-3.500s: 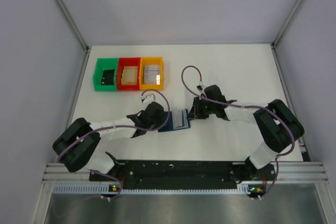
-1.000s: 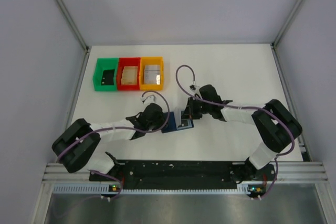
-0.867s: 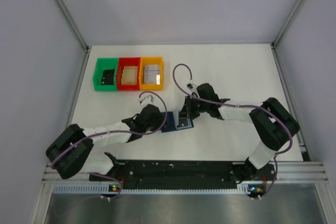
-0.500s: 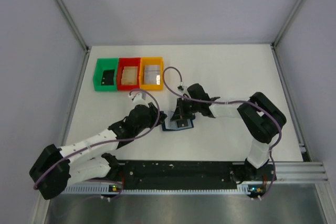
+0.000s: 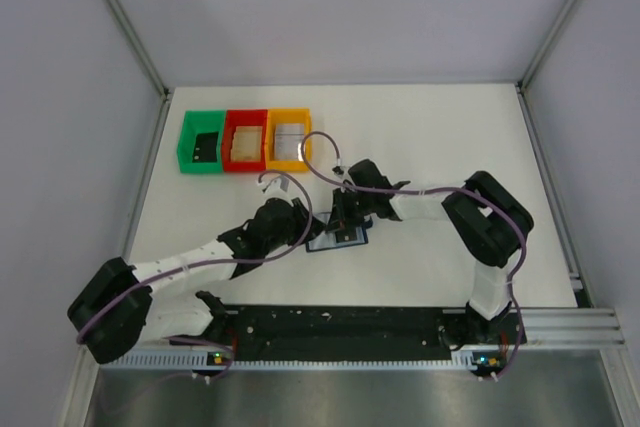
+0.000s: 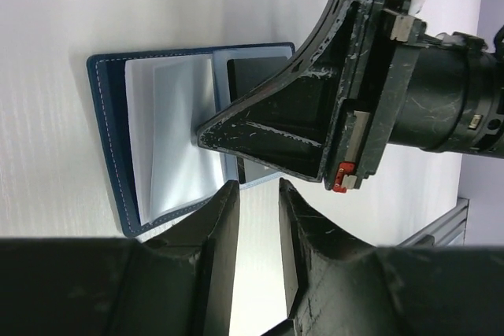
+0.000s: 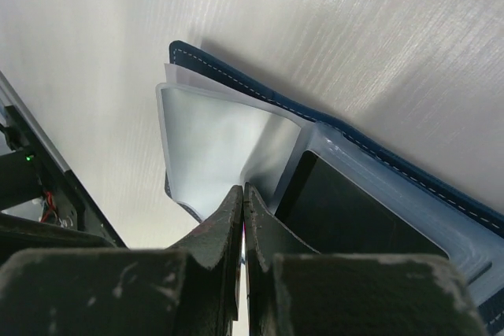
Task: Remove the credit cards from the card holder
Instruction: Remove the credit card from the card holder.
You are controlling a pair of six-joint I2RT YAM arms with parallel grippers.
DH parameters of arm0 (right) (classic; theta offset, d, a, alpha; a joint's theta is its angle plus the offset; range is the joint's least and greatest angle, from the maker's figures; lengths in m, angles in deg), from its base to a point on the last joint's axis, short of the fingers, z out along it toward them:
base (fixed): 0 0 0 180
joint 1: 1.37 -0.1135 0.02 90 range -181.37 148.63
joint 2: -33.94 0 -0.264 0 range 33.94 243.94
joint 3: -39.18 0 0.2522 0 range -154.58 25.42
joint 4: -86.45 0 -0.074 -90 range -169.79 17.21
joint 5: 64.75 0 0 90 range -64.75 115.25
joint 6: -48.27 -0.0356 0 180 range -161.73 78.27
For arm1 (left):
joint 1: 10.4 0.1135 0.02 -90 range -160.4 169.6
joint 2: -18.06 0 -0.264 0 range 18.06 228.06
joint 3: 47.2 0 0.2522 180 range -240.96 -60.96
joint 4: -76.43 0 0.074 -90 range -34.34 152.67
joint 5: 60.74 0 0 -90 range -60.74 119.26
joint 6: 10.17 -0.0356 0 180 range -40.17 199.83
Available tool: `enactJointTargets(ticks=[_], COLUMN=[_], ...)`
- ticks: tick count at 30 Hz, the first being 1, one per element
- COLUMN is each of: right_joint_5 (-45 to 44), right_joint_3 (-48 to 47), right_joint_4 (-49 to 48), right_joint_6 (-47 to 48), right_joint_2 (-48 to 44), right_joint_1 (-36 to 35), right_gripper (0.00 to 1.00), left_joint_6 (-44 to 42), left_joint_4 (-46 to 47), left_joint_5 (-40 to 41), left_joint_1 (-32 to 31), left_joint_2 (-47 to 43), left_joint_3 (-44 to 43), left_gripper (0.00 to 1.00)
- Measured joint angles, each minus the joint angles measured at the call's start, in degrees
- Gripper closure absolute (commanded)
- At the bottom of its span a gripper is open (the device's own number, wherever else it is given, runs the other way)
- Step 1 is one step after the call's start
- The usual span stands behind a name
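Note:
The card holder (image 5: 335, 239) lies open on the white table, dark blue with pale inner panels. In the left wrist view the card holder (image 6: 106, 139) shows a pale silvery leaf (image 6: 173, 139) on one panel and a dark card-sized rectangle (image 6: 252, 68) in the other panel's slot. I cannot tell whether the leaf is a credit card or a sleeve. My right gripper (image 5: 345, 221) is shut, its tips (image 7: 242, 192) pressed on the holder's (image 7: 236, 84) fold. My left gripper (image 5: 303, 228) is open and empty (image 6: 258, 186) above the holder's near left edge.
Green (image 5: 202, 142), red (image 5: 245, 140) and orange (image 5: 288, 139) bins stand in a row at the back left, each with something flat inside. Grey walls close in the table. The black rail (image 5: 340, 325) with the arm bases runs along the near edge.
My right gripper moved left from beside the holder onto its middle. My left arm swung its elbow and raised its gripper above the holder's left edge. The holder shifted slightly.

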Motion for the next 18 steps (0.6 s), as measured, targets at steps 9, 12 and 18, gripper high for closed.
enactJointTargets(ticks=[9,12,18], right_joint_5=[-0.66,-0.9,-4.74], right_joint_3=[-0.44,-0.44,-0.26], right_joint_4=[0.63,0.87,5.49], right_joint_6=[0.66,0.85,2.19], right_joint_2=[0.0,-0.15,-5.62], right_joint_1=[0.0,0.0,0.07], right_gripper=[1.0,1.0,1.0], left_joint_6=[2.21,2.95,3.91], left_joint_4=[3.54,3.89,5.88], left_joint_5=[0.72,2.14,3.04], left_joint_1=[0.0,0.17,1.81], left_joint_2=[9.46,13.03,16.37], left_joint_3=[-0.83,-1.09,-1.14], left_gripper=[0.77,0.78,0.8])
